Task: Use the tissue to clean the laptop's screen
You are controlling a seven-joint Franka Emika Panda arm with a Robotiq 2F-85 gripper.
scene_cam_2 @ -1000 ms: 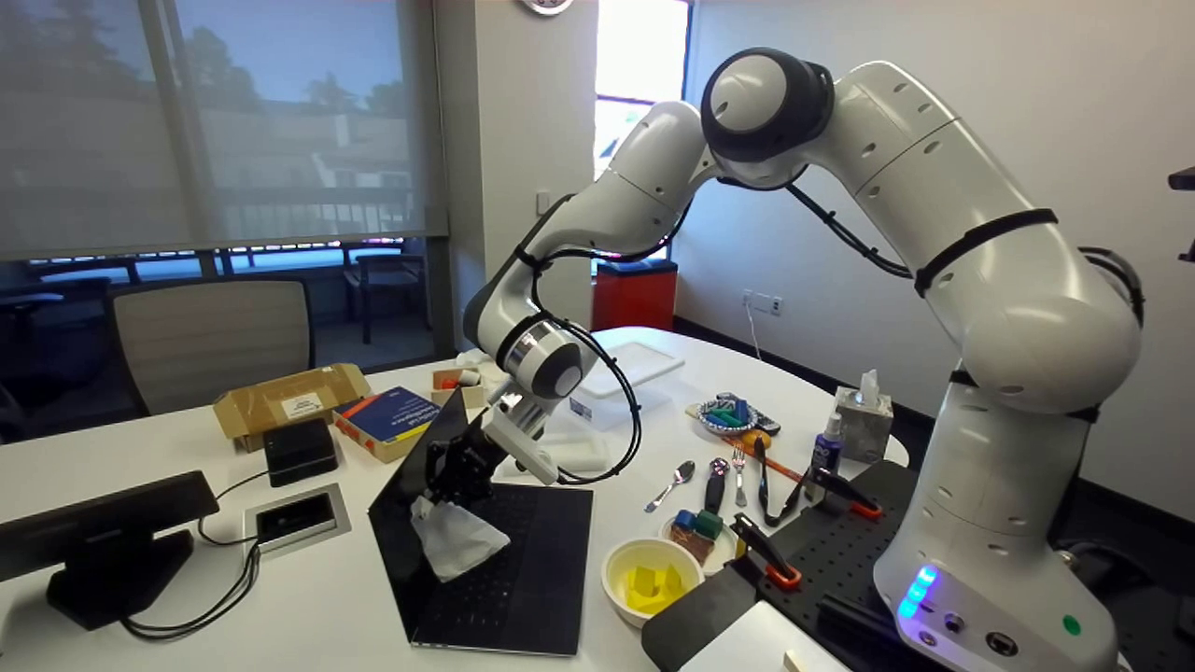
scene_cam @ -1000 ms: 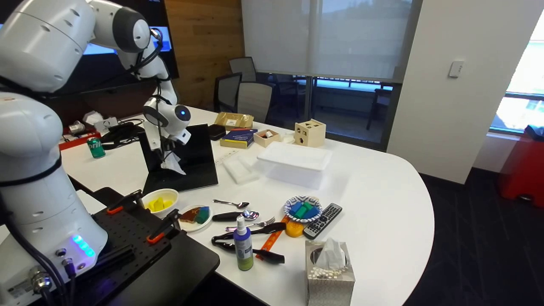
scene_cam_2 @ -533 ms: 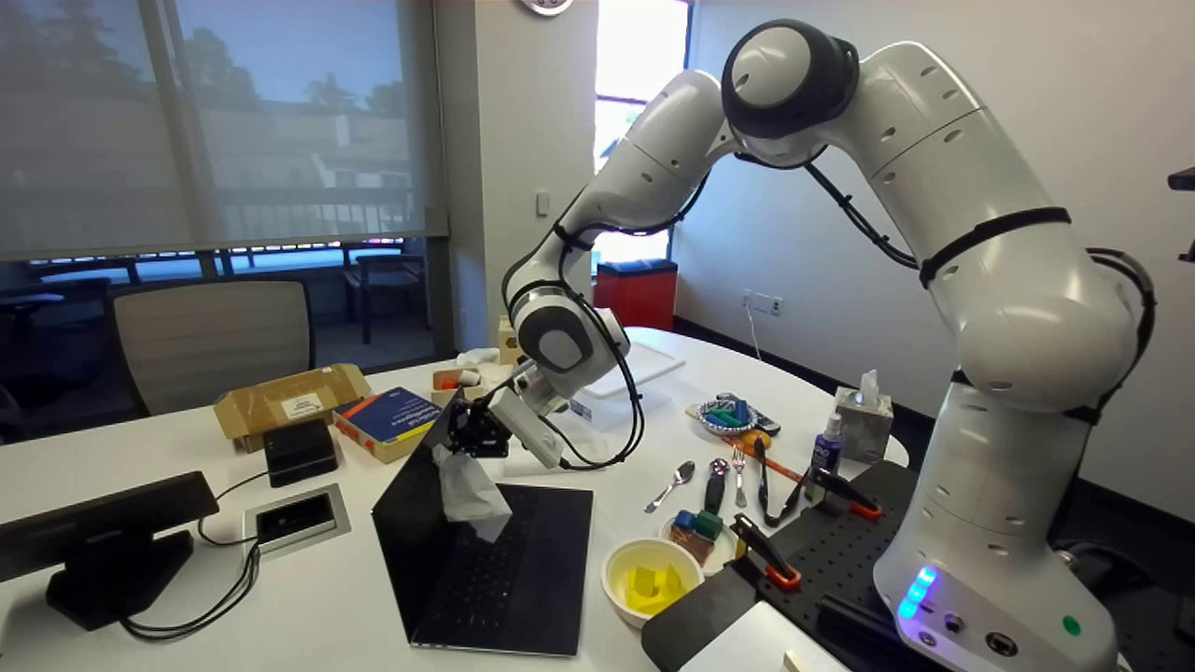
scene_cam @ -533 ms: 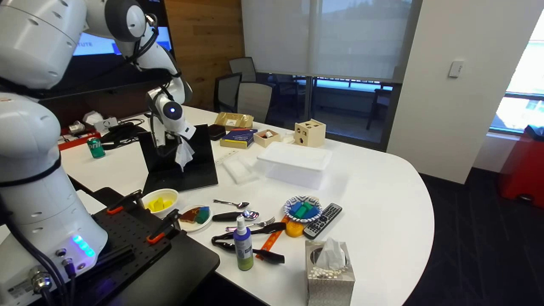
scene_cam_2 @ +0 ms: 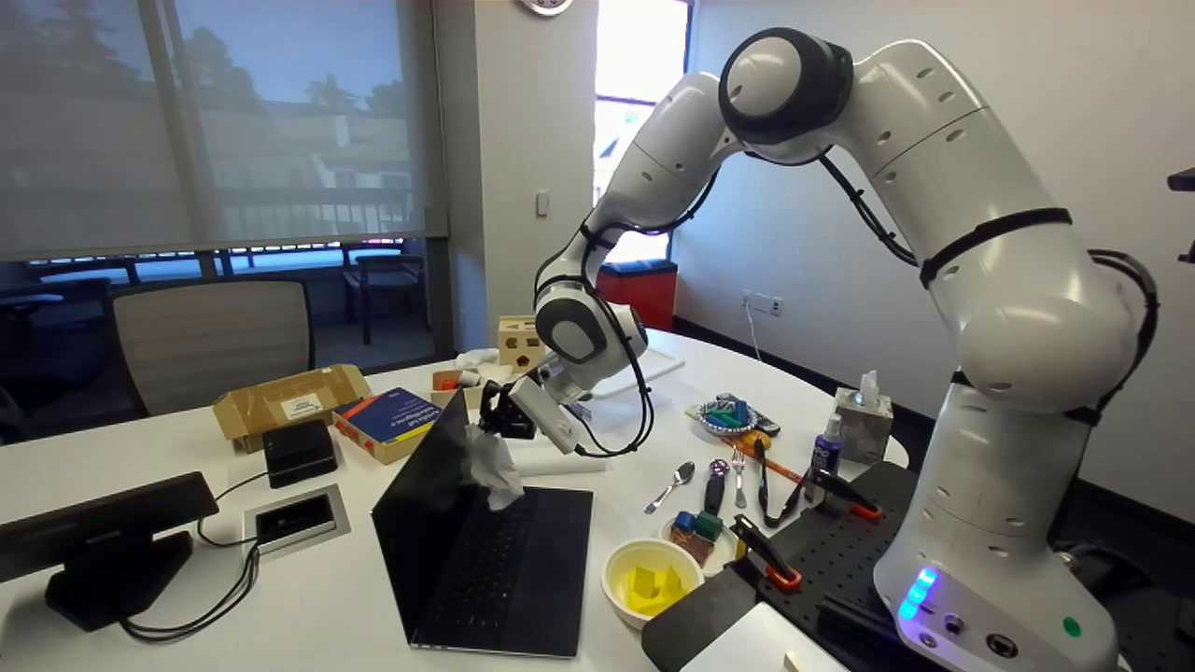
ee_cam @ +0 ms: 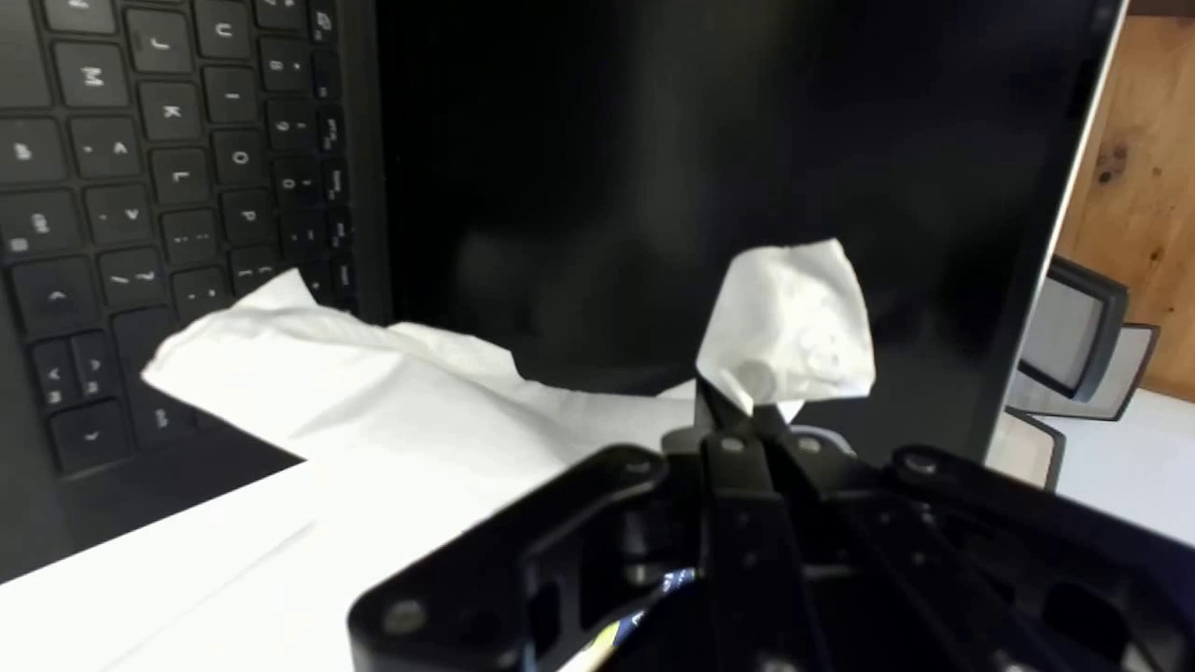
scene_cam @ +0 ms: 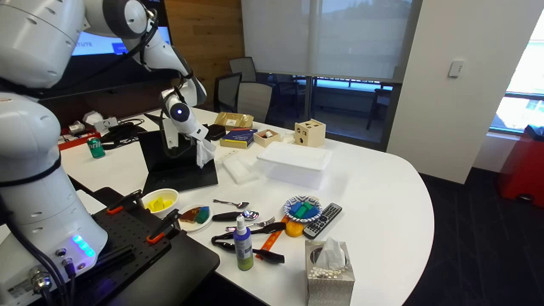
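Gripper [ee_cam: 747, 422] pinching tissue [ee_cam: 439, 401] just in front of dark screen [ee_cam: 700, 140]; cannot tell whether tissue touches it. Left to right across tabletop [scene_cam: 374, 204], in an exterior view: green can [scene_cam: 96, 148], toward left edge; bowl [scene_cam: 163, 192] with yellow pieces [scene_cam: 158, 205], by near edge; unfolded laptop [scene_cam: 182, 179], beyond bowl; spray bottle [scene_cam: 243, 247], upright, by near edge; lidded container [scene_cam: 293, 170], toward far edge; wooden box [scene_cam: 310, 134], by far edge; tissue box [scene_cam: 329, 289], by near edge.

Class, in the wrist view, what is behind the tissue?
Behind the tissue are the laptop's keyboard and black screen, both showing past its edges. Whichever keys and patch of screen it covers cannot be seen. Its border against the white table is washed out.
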